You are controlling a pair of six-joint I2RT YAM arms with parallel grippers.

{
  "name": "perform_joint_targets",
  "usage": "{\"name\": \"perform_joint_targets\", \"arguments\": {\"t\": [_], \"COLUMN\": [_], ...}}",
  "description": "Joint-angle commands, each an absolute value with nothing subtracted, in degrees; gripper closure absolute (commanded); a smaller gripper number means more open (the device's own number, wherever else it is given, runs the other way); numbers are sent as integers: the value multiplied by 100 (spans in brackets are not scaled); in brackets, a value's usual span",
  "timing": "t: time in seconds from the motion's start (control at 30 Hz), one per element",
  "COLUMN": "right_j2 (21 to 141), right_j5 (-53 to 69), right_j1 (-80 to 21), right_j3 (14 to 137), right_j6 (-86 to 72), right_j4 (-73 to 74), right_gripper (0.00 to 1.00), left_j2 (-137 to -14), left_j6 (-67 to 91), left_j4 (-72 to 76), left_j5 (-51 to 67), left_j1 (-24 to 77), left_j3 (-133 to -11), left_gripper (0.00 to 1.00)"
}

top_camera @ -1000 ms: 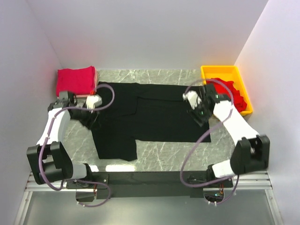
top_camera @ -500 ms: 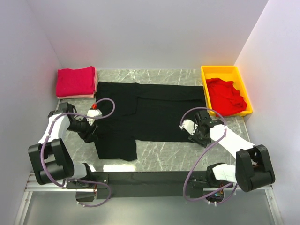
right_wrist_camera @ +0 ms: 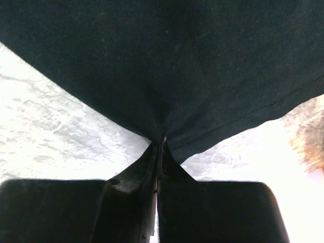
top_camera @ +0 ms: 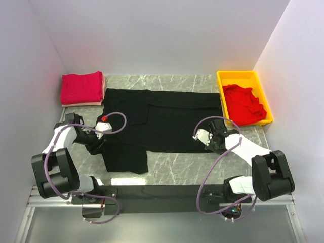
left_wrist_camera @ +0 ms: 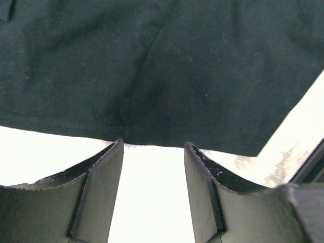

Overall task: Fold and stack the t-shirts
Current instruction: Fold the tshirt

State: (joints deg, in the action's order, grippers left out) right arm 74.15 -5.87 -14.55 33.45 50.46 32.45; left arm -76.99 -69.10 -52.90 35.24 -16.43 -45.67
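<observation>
Drawn back since a second ago, your right hand (right_wrist_camera: 158,146) clamps the edge of the black t-shirt (top_camera: 167,120) to start the fold; your left hand (left_wrist_camera: 154,152) is open, cloth edge lying just ahead of it.

Remote desk, my two-arm rig | left arm (top_camera: 56,137) and right arm (top_camera: 247,148): white shells, bulky black joint housings | mauve cables (top_camera: 211,169) loop back from each wrist | small red tab (top_camera: 104,118) on white block behind left gripper (left_wrist_camera: 153,144) | fingers (left_wrist_camera: 202,172) matt black, wedge-shaped, scuffed; right gripper (right_wrist_camera: 158,144) alike
</observation>
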Motion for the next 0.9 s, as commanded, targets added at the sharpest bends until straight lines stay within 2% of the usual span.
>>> {"name": "perform_joint_targets", "arguments": {"t": [0.0,0.37,0.53,0.7,0.73,0.87], "right_j2": [7540,7673,7690,7673,7664,7506], "right_j5": [-607,-536,-545,-598,-598,-563], "right_j1": [-1485,-1468,-1468,-1476,-1468,-1459], "right_j3": [3559,3779,3814,3797,3788,3753], "right_j6": [5045,4913,4904,4878,4878,4913], "right_j4": [3190,3357,3419,3428,3436,3489], "right_gripper": [100,100,100,100,100,100], "left_j2": [-7699,-7857,-8032,-7972,-7806,-7419], "left_j6": [-7374,-7628,-7743,-7857,-7953,-8042], "left_j4": [-4958,-4246,-3964,-4121,-4296,-4807], "left_j5": [3516,3156,2673,2312,2320,2391], "left_j1": [-1635,-1187,-1055,-1099,-1090,-1099], "left_j3": [-4386,-3912,-3516,-3331,-3322,-3384], "left_gripper": [43,43,50,76,83,99]}}
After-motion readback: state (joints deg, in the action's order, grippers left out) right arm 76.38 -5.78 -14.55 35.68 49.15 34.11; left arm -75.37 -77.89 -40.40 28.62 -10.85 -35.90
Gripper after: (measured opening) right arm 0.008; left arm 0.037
